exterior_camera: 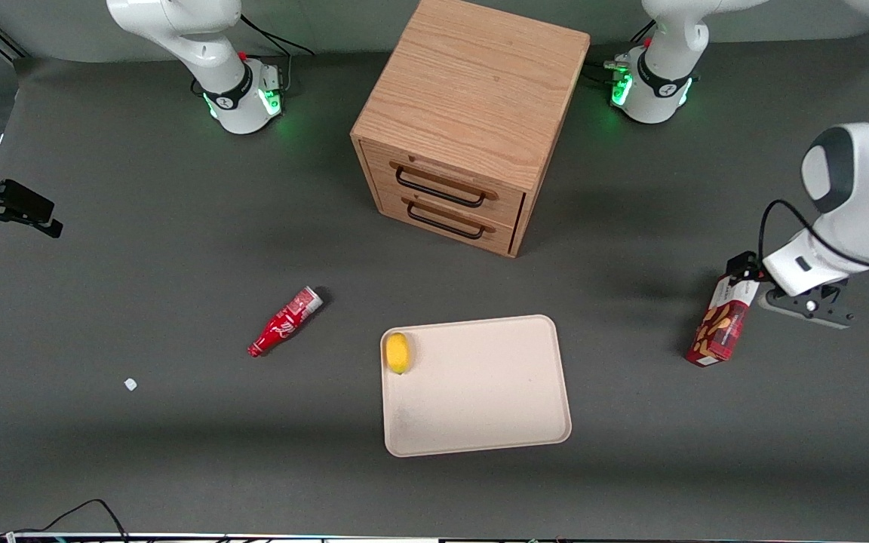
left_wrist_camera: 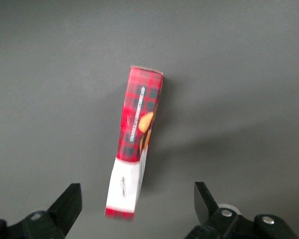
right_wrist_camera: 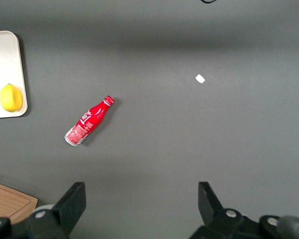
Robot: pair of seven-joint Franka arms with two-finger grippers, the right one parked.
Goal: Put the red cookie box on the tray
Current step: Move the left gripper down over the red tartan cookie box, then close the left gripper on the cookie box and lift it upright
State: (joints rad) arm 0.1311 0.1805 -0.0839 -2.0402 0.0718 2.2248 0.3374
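Cardboard red cookie box (left_wrist_camera: 133,144) seen lying on grey surface (exterior_camera: 178,452) toward working arm's end, well apart from tray (exterior_camera: 480,392). Judged light, stiff, crushable; slim sides best pinched mid-length. Tool (left_wrist_camera: 134,209) held above, fingers (left_wrist_camera: 70,201) spread, nothing gripped.

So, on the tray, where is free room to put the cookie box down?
Most of the tray is bare. Only the lemon sits at its edge nearest the soda bottle. The open claw hovers above the red cookie box, toward the working arm's end.
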